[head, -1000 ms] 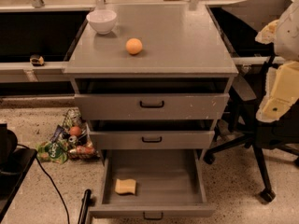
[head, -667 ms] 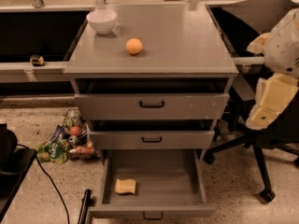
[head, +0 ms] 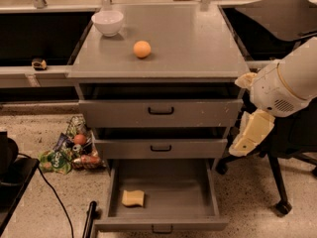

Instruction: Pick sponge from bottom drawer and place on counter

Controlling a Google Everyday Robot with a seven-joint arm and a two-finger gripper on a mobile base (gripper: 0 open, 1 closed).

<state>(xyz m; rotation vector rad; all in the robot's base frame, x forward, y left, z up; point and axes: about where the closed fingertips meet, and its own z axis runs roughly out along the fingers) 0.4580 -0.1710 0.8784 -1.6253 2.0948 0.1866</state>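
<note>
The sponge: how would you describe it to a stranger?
In the grey cabinet, the bottom drawer stands open, below and left of the end effector. The sponge lies front-left inside, alone: a pale-yellow block, unlike the round orange ball on the counter.

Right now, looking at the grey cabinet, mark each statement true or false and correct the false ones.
1. The sponge lies in the open bottom drawer. True.
2. The orange ball sits inside the white bowl. False: it rests on the counter, apart from the bowl.
3. The gripper hangs to the right of the two upper drawers. True.
4. The gripper holds the sponge. False: the sponge lies alone in the drawer, untouched.
</note>
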